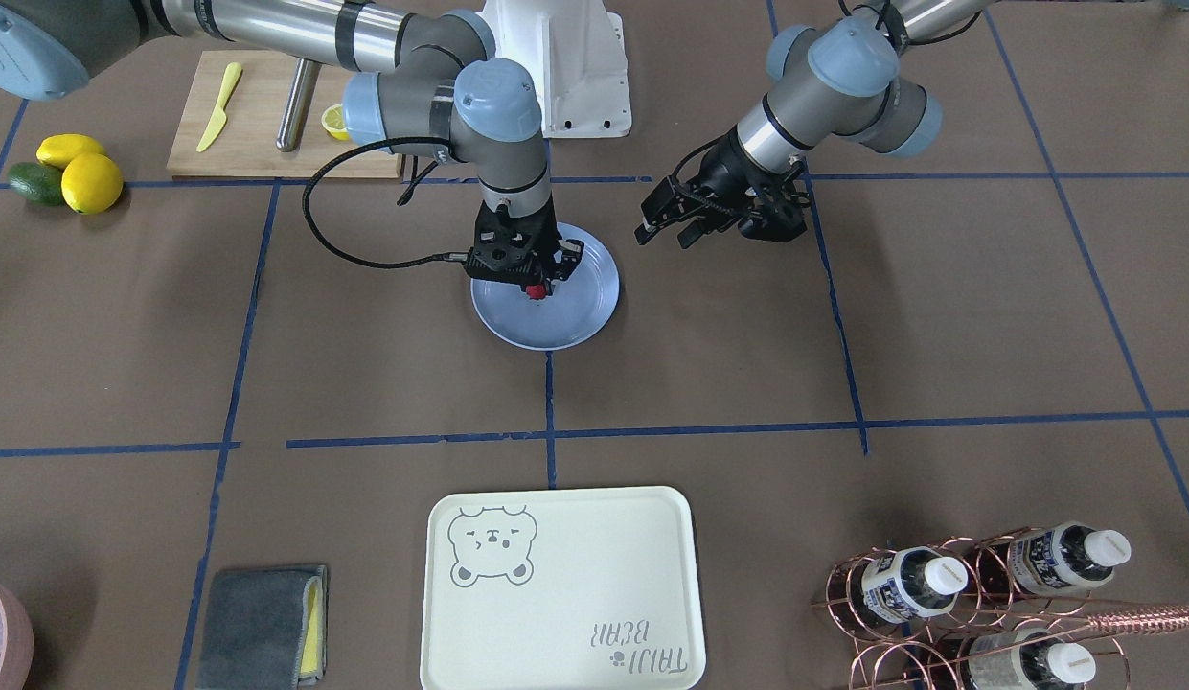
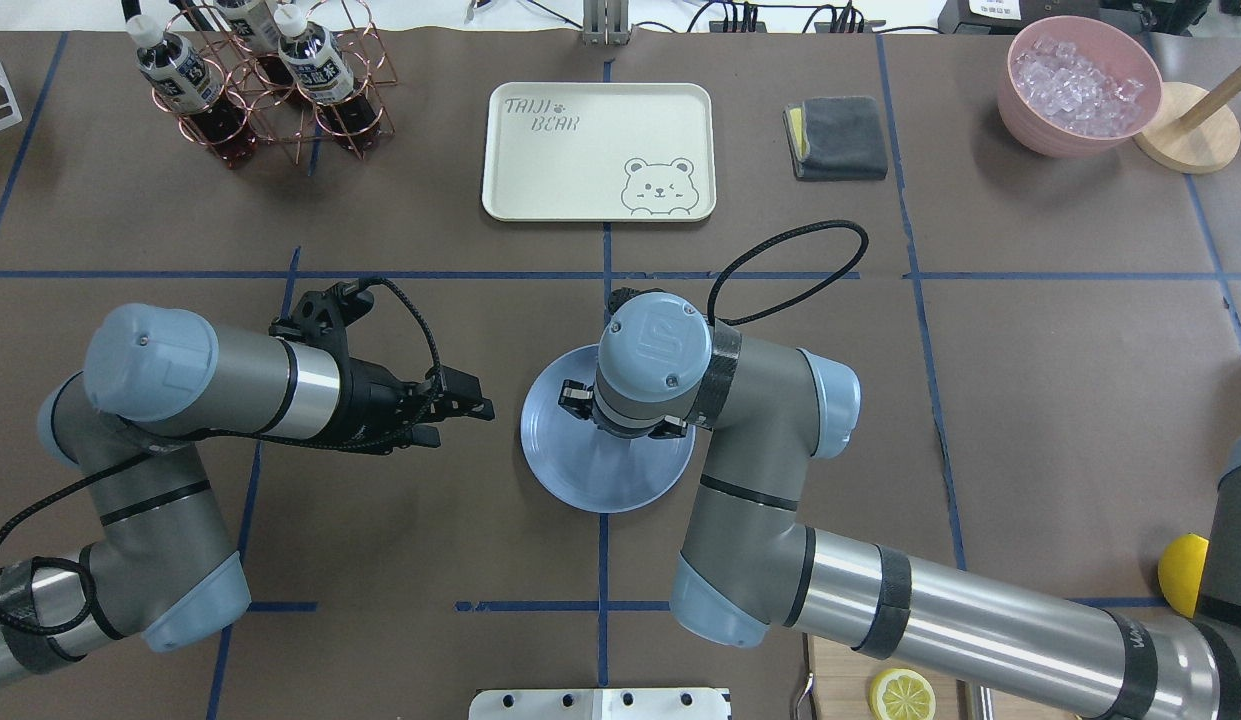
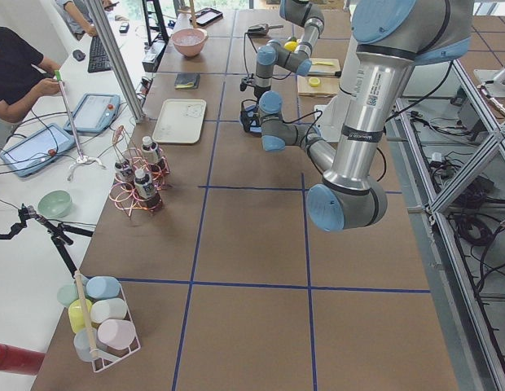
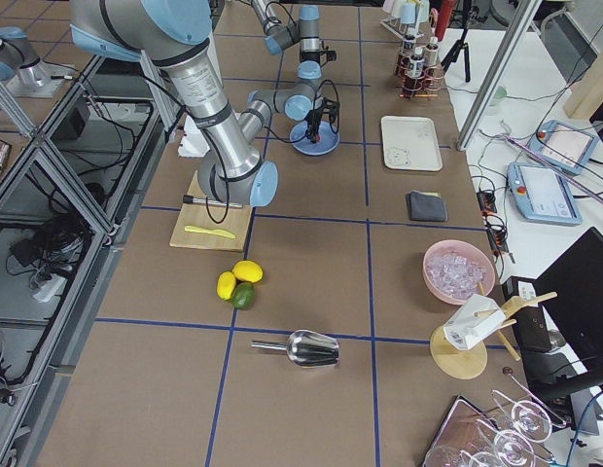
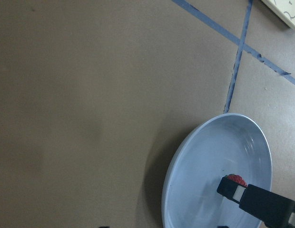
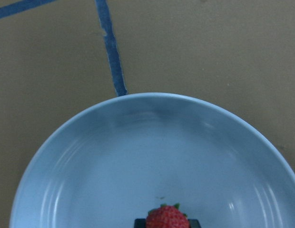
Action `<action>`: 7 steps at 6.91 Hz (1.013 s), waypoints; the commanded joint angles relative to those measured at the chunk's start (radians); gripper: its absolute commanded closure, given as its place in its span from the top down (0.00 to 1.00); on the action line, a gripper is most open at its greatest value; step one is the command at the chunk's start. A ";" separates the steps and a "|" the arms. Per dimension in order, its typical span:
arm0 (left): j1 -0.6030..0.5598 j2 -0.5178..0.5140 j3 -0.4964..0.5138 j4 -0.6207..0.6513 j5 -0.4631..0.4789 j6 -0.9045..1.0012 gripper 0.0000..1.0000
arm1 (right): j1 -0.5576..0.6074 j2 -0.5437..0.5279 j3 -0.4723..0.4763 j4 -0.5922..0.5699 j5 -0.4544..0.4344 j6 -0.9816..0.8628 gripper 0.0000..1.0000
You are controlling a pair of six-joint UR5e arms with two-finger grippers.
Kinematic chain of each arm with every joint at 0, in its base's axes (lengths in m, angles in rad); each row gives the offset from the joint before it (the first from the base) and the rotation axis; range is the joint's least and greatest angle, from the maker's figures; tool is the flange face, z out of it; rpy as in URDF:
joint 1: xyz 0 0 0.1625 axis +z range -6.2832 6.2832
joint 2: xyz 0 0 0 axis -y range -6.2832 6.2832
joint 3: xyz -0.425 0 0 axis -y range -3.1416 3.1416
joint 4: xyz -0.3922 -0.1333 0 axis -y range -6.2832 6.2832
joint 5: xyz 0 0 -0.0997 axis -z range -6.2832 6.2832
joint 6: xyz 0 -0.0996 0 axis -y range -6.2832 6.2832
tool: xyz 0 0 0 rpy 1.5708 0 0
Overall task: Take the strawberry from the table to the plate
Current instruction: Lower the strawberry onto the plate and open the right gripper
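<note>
The right hand [image 1: 532,278] hangs over the plate [image 1: 556,321], fingers pointing down and clamped on the strawberry [image 6: 167,218]. In the right wrist view the berry sits at the bottom middle of the frame with a dark finger pad against it. It is low over the glossy plate floor; I cannot tell whether it touches. The left wrist view shows it at the lower right, well inside the rim.

The left hand [image 1: 663,235] is spread wide and grasps nothing. It sits just right of the plate in the front view, apart from the rim.

The berry looks light, soft and easy to bruise, so only a mild squeeze suits it. The best hold is across its widest part, below the green cap, as the hand seems to have it now. Its seeded skin should give some grip. Once let go, it may roll a little on the slick plate, but the raised rim should hold it in.

Placing seems nearly done: what remains, I judge, is to let go and lift away.

Room is good. Bare worktop [image 1: 364,364] surrounds the plate, and the tray [image 1: 556,585] lies well apart at the bottom of the front view. The 1 close neighbour is the left hand, so straight up is the safest way out.
</note>
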 commanded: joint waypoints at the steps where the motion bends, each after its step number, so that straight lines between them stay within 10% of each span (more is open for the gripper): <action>1: 0.000 0.000 -0.001 0.000 0.000 -0.001 0.81 | 0.000 0.001 -0.003 0.009 0.000 0.001 0.00; 7: 0.000 0.000 0.002 0.000 0.003 -0.001 0.81 | -0.003 0.003 -0.009 0.014 0.001 0.009 0.00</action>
